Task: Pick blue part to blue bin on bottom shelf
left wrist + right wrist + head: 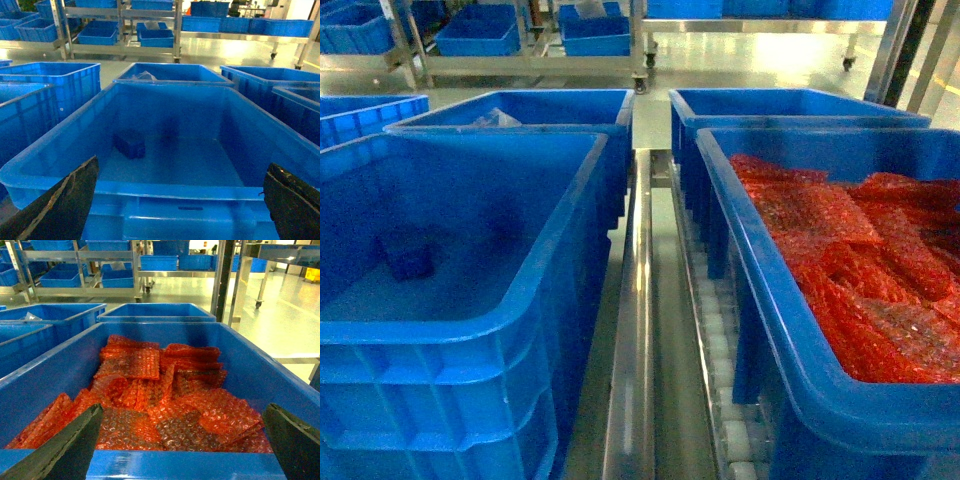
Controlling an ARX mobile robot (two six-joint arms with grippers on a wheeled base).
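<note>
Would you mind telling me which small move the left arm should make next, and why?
Probably lower the open left gripper forward into the blue bin toward the blue part. The part lies loose on the bin floor, left of centre, and the jaws hang spread above the near rim, holding nothing.

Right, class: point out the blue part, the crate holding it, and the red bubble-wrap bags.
blue part (130, 144): left wrist view, its front face.
blue bin (165, 189): left wrist view, near rim.
red bubble-wrap bags (131, 363): right wrist view, a top bag.

Steel bottom shelf (632, 330), white rollers, centre frame; blue bin (535, 290) left, red-bag crate (750, 260) right.
</note>
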